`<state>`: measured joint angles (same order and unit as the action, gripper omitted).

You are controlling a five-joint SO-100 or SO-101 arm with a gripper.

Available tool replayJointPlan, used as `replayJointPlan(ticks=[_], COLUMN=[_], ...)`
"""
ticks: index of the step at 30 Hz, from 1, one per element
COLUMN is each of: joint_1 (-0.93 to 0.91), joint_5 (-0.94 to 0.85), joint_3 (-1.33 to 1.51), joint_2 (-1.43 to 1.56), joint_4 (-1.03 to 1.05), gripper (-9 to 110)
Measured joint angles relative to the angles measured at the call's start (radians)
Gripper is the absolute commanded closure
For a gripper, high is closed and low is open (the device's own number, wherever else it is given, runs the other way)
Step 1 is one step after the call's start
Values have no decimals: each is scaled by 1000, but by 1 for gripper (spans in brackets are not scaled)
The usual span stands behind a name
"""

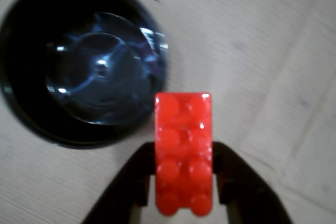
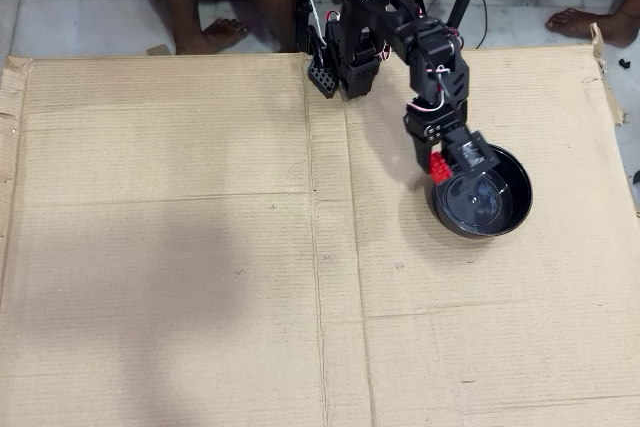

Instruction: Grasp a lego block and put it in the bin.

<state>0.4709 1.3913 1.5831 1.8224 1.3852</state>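
My gripper (image 1: 184,182) is shut on the red lego block (image 1: 184,153), with its black fingers (image 1: 239,174) pressing the brick's two long sides. The brick's studs face the wrist camera. The black glossy bin (image 1: 26,103) lies upper left in the wrist view, and the brick's far end sits just outside its rim. In the overhead view the gripper (image 2: 442,169) holds the lego block (image 2: 438,167) at the left rim of the bin (image 2: 515,209). The bin looks empty.
Flat cardboard (image 2: 200,247) covers the floor under the arm, with fold lines across it. The arm's base (image 2: 345,57) stands at the cardboard's far edge. A person's bare feet (image 2: 215,35) rest just beyond that edge.
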Motion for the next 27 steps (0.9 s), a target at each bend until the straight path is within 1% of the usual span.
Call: replayJointPlan(ticks=[5,9,13,15,17,22,27], joint_1=[112,187,236,244,245,247,247], joint_5=[0,0,-2,-2,-2,-2,15], joint_3=[141,256,345,373,393,417,437], joint_2=[5,5,5,5,5,12,18], joint_4=[-190,-396,-589,-649,-686,-703,-703], gripper=[95,95,94,93,90,73,67])
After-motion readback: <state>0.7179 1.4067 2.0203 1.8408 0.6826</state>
